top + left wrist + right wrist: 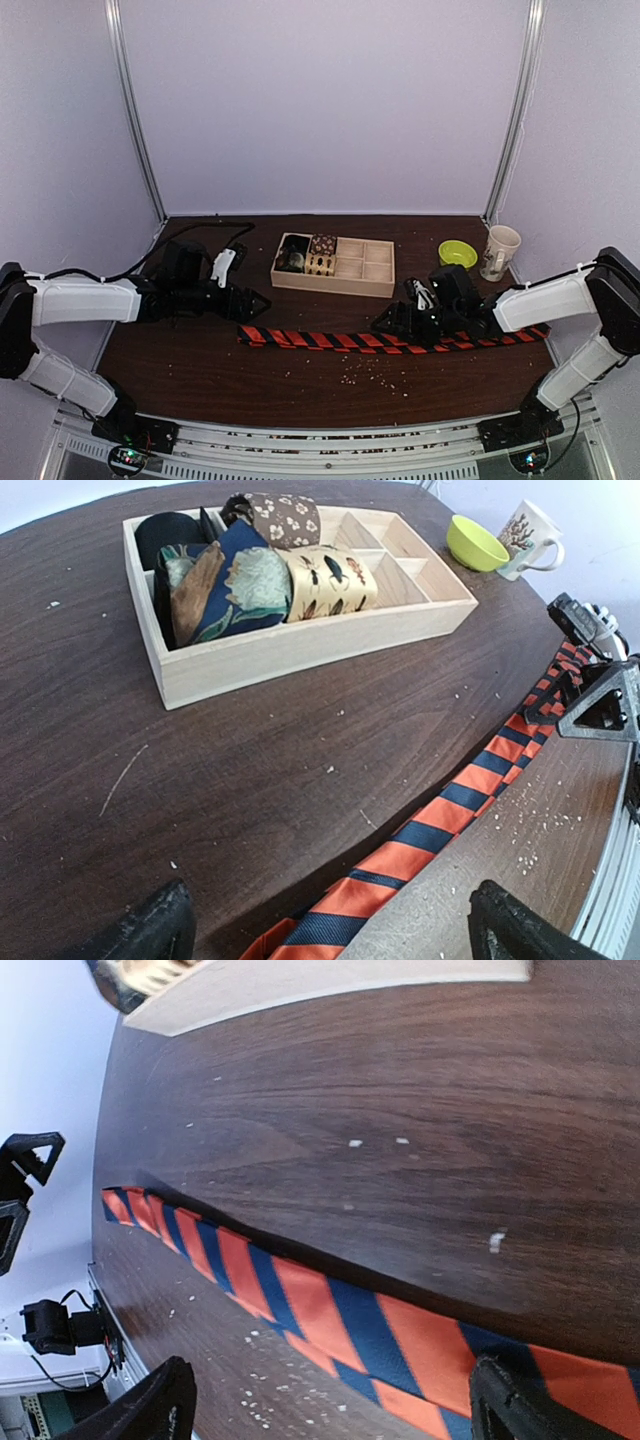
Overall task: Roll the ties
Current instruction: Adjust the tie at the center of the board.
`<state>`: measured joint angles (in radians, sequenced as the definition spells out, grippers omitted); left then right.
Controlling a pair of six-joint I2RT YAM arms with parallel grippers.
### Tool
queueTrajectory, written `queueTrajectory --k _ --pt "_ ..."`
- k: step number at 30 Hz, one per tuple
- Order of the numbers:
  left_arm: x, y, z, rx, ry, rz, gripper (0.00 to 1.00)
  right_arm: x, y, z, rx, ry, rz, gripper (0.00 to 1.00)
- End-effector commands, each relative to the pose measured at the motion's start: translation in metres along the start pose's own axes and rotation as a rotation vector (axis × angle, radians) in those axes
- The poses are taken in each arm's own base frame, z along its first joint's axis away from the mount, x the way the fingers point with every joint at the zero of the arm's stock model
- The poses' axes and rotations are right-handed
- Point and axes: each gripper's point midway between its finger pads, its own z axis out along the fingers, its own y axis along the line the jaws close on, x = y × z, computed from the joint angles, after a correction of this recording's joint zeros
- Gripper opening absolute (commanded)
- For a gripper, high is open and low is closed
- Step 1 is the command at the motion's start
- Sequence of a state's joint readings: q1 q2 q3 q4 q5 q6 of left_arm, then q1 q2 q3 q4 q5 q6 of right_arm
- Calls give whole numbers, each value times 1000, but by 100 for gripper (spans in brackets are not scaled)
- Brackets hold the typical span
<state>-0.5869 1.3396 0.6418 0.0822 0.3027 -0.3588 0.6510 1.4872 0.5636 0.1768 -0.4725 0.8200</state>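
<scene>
Jaws, left, from above: spread wide with nothing between them, well above the worktop (190, 365), just behind the left end of the tie (330, 340).
Jaws, right, from above: also spread, over the right part of the tie; whether they touch the cloth cannot be told here.
Tie, from above: unrolled, flat and straight across the worktop from left to right, in front of the tray (378, 285).
Tray, from above: pale wood with compartments; rolled fabrics (308, 258) sit in the left ones.
Back right corner: green bowl (457, 253) near a mug (499, 252).
Crumbs (375, 372): scattered in front of the tie.
Left fingertips (150, 925), left wrist: dark tips at the bottom corners, far apart; the tie's near end lies between them, not pinched.
Tie (440, 815), left wrist: runs diagonally up and right to the right jaws at the frame's edge.
Tray (300, 650), left wrist: floral, insect-print and brown flowered rolls packed at its near end.
Right fingertips (150, 1405), right wrist: wide apart; nothing is clamped.
Tie (300, 1300), right wrist: flat on the worktop, passing under the right-hand tip, its far end near the left jaws at the left edge.
Tray (330, 985), right wrist: only its edge shows at the top.
</scene>
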Motion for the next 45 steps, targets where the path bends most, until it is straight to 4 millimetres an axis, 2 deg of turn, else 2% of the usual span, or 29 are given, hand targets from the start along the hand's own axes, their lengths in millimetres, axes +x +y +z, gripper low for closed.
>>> queueTrajectory --k 1,5,8,10,14,16,19,23,26,30,37,42,45 --pt "-27 -2 -1 -22 -77 16 98 7 -40 2 79 2 124 95" --pt "-27 4 -1 -54 -74 11 98 14 -68 -9 136 29 142 95" --pt "-28 7 -1 -73 -70 7 98 17 -79 -19 173 50 118 95" --pt "-28 8 -1 -81 -73 7 98 12 -78 -26 176 46 90 95" --pt "-32 9 0 -89 -80 6 98 -10 -56 -49 176 -22 37 96" --pt "-34 5 1 -85 -82 16 98 -13 -54 -61 201 -49 44 97" --pt "-35 -1 6 -86 -66 39 98 -1 -71 -75 273 -43 112 100" --pt "-32 -4 12 -80 -47 45 98 15 -100 -91 330 -54 229 100" --pt "-32 -6 14 -69 -48 49 98 18 -119 -103 366 -107 303 100" --pt "-31 -7 16 -65 -50 51 98 8 -142 -117 447 -176 331 100" --pt "-27 0 19 -91 -36 40 98 -18 -174 -123 509 -175 361 100" --pt "-25 5 17 -123 -38 29 98 -37 -184 -129 513 -195 376 100" --pt "-24 9 15 -139 -37 21 98 -41 -193 -134 510 -206 416 99"
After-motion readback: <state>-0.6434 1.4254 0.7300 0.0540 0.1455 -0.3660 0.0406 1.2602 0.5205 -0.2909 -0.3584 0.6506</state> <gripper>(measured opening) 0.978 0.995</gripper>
